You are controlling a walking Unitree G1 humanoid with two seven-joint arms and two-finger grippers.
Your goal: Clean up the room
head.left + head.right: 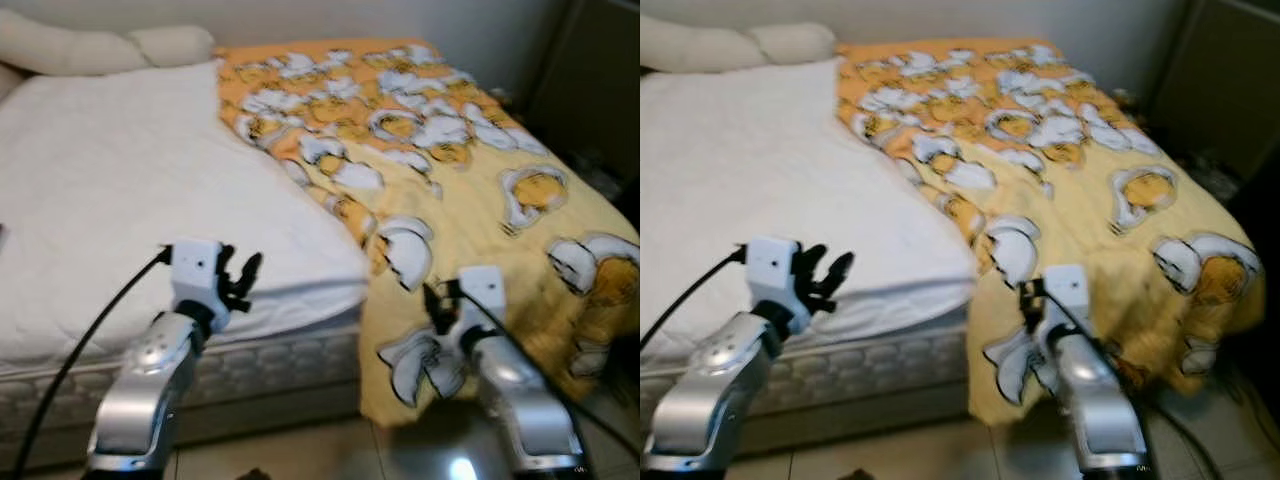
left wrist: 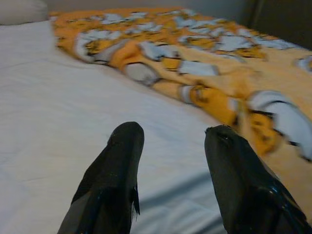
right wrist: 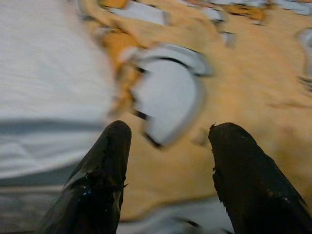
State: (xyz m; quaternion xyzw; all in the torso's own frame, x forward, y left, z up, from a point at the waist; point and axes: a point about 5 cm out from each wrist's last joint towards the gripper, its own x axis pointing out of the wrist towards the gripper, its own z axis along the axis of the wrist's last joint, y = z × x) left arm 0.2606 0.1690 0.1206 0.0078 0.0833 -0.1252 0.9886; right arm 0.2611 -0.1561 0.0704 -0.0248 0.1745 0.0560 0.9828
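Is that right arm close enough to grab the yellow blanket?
Probably yes. The right gripper is open, right at the blanket where it hangs over the bed's edge, with nothing between them.

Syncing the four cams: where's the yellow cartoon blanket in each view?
Left eye: yellow blanket covers the bed's right half.
Right eye: same, right of the white mattress.
Left wrist: beyond the open left gripper.
Right wrist: ahead of the open right gripper.
Shared landmark: blanket-mattress edge.
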